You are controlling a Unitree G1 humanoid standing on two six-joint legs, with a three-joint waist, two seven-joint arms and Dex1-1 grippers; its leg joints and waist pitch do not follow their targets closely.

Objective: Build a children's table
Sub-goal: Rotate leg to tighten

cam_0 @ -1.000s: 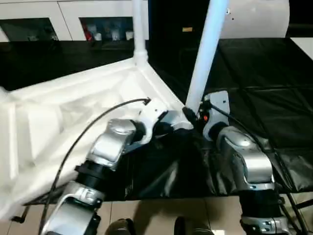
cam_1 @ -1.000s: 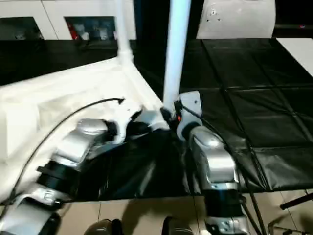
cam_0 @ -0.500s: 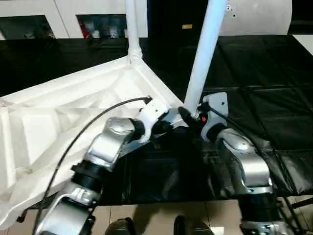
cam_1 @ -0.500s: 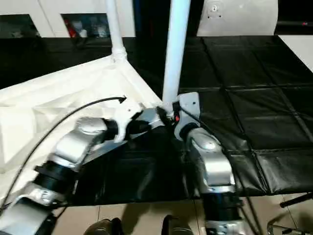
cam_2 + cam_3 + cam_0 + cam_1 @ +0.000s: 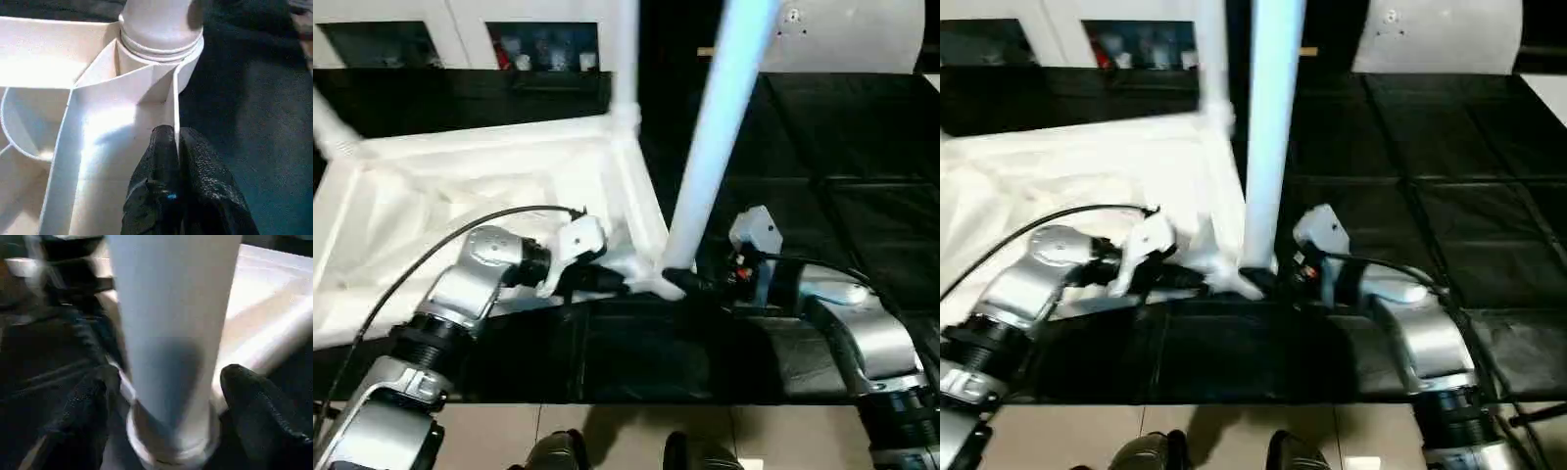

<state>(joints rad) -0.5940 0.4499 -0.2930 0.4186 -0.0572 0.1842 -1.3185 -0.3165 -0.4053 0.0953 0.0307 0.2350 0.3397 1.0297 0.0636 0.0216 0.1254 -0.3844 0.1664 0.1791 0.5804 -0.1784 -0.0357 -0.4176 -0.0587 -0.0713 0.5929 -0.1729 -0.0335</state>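
Observation:
The children's table lies upside down on black mats, its white ribbed top (image 5: 460, 196) facing up. One white leg (image 5: 715, 147) stands in the near corner socket, a second leg (image 5: 625, 59) rises at the far corner, and a third leg (image 5: 333, 127) slants off at the far left. My left gripper (image 5: 172, 134) is shut on the thin rim wall just beside the near socket (image 5: 159, 46). My right gripper (image 5: 166, 382) is open around the base of the near leg, with one black finger (image 5: 90, 411) on each side of it.
A white cabinet (image 5: 543, 44) with glass-fronted compartments runs along the back. Black floor mats (image 5: 842, 127) stretch to the right, with a white rounded object (image 5: 842, 34) at the back right. Pale floor tiles (image 5: 626, 436) lie at the near edge.
My right gripper's fingers have spread away from the leg's base, and that forearm now reaches in from the right. The left gripper has kept its pinch on the rim. The camera has shifted.

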